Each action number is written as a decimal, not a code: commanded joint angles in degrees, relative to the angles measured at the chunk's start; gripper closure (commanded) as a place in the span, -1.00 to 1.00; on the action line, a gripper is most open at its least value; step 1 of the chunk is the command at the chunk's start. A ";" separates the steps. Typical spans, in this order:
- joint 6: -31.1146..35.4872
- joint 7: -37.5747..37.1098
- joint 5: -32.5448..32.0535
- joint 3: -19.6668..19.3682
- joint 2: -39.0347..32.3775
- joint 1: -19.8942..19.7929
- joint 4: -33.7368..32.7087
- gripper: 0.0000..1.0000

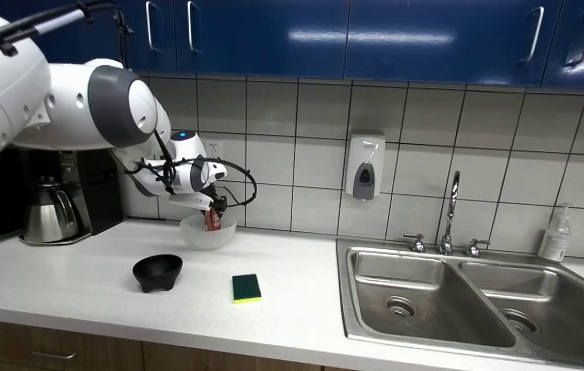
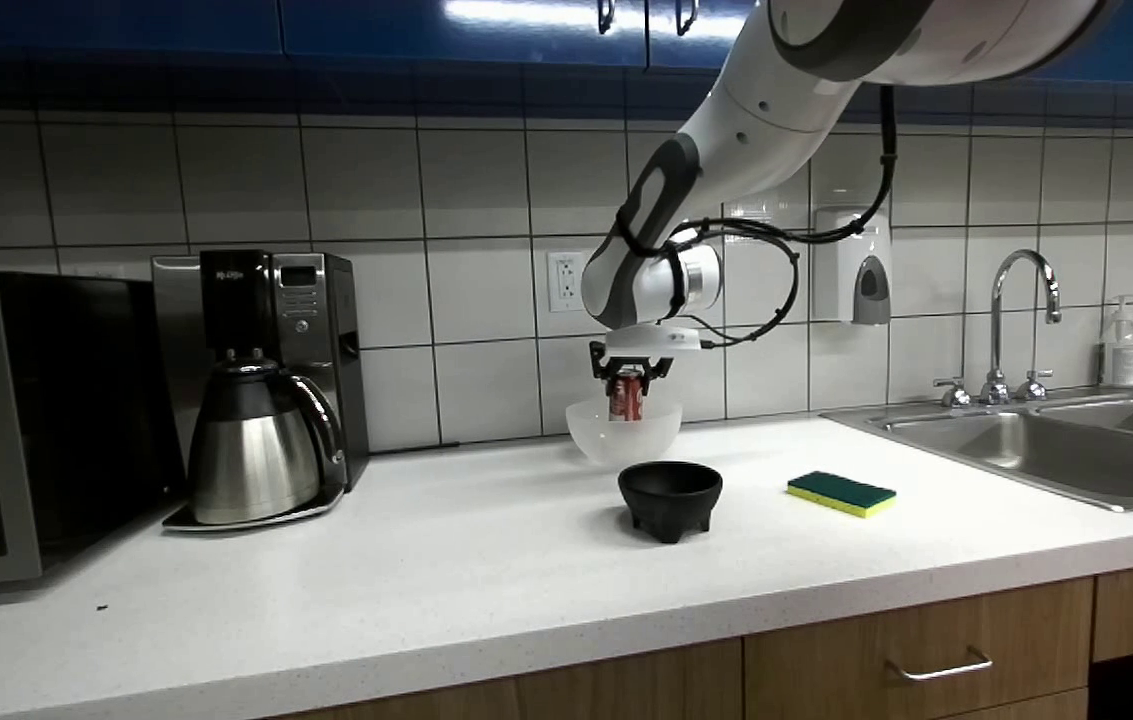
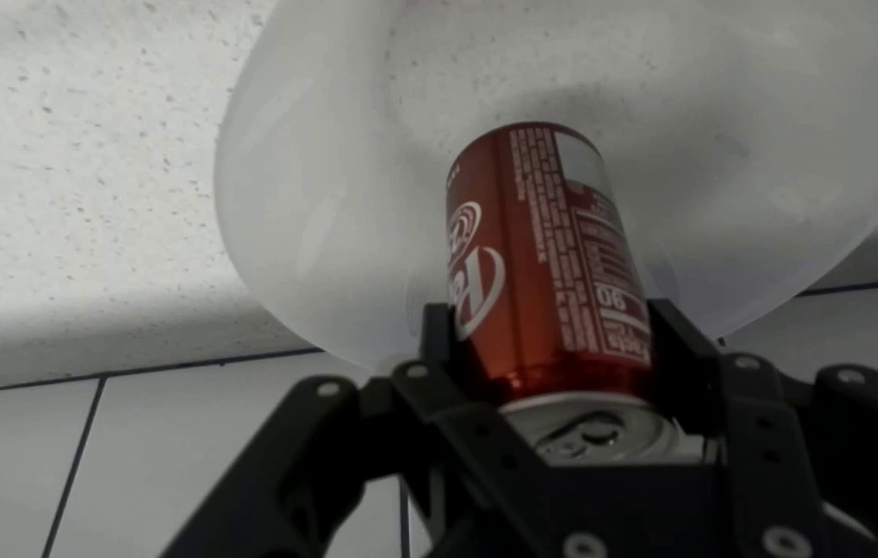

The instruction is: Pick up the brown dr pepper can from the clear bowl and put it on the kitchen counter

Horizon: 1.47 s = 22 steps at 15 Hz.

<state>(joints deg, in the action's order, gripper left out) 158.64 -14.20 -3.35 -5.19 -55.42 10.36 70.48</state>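
The dr pepper can (image 1: 213, 221) is small and reddish-brown. It stands roughly upright inside the clear bowl (image 1: 208, 240), its top above the rim in both exterior views (image 2: 626, 400). My gripper (image 2: 628, 380) points down at the bowl (image 2: 616, 442). In the wrist view its two black fingers (image 3: 551, 310) press against both sides of the can (image 3: 543, 256) near its silver lid. I cannot tell whether the can's base touches the bowl (image 3: 307, 201) floor; the frosted wall blurs it in the exterior views. The white kitchen counter (image 1: 292, 314) lies under the bowl.
A black bowl (image 2: 669, 500) stands in front of the clear bowl. A green-and-yellow sponge (image 1: 246, 288) lies to its right. The steel sink (image 1: 343, 288) is farther right. A coffee maker (image 2: 256, 430) and microwave (image 2: 36, 430) stand left. The tiled wall (image 1: 271, 206) is close behind.
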 commanded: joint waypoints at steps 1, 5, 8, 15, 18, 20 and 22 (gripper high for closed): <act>-1.81 0.91 0.75 0.75 3.87 -0.31 2.04 0.23; -2.37 1.30 0.74 0.89 5.96 -0.69 3.15 0.23; -2.97 1.63 0.92 1.18 7.65 -1.32 4.65 0.23; -2.23 2.53 0.31 0.53 13.37 -3.05 12.41 0.23; -1.94 3.68 0.35 0.71 16.26 -4.44 16.19 0.23; -1.30 4.29 -0.04 0.27 18.35 -5.05 19.19 0.23; -0.77 4.98 0.02 0.27 20.45 -5.93 22.19 0.23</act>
<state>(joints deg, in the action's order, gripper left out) 157.12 -11.68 -3.36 -5.32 -40.93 5.76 85.51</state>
